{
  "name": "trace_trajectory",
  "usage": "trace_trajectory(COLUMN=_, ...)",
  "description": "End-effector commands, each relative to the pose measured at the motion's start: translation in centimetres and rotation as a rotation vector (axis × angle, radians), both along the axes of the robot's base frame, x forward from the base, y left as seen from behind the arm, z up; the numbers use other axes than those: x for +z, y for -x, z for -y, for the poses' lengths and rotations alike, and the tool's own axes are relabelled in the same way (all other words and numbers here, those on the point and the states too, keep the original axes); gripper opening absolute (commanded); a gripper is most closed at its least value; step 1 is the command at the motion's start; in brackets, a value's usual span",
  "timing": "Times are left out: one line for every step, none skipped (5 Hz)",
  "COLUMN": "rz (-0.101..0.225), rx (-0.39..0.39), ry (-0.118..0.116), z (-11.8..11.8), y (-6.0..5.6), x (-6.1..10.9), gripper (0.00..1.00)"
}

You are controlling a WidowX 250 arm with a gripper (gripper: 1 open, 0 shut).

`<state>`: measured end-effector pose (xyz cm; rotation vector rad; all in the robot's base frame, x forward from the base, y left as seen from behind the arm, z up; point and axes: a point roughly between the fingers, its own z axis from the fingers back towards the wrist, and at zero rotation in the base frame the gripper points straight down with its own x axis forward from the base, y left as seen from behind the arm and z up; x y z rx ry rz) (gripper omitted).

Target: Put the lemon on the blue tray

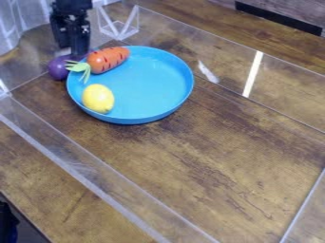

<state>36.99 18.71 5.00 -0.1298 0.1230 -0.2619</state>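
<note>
Dark wood planks run under your whole scene. Your lemon [98, 97] already lies inside the blue tray [159, 81], by its near-left rim. Your gripper [72, 40] hangs at the far left with jaws nearly closed, seemingly empty, above the purple vegetable [59, 68] beside the carrot [106, 60].

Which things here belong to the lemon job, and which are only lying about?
For the job:
- lemon, on the tray
- blue tray

Lying about:
- carrot, on the tray's rim
- purple item, beside the tray
</note>
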Motion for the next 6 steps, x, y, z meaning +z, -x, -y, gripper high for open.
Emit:
trace_trajectory(rz=0.068, rx=-0.004, ry=-0.031, z=-0.5, y=-1.5, x=2.9, gripper=1.00)
trace_trajectory(rz=0.064, rx=-0.016, ry=-0.028, z=-0.3, y=-2.1, x=3.3, gripper=1.00)
trace_trajectory(rz=0.056, rx=-0.011, ry=-0.025, z=0.1, y=-2.5, x=2.1, gripper=1.00)
trace_trajectory(rz=0.052, rx=-0.010, ry=-0.024, z=-0.2, y=-2.7, x=1.2, gripper=1.00)
trace_trajectory(rz=0.054, rx=-0.006, ry=-0.023, z=-0.8, y=-2.9, x=2.1, gripper=0.00)
trace_trajectory(rz=0.054, rx=-0.007, ry=-0.021, z=-1.1, y=-3.0, x=2.9, gripper=1.00)
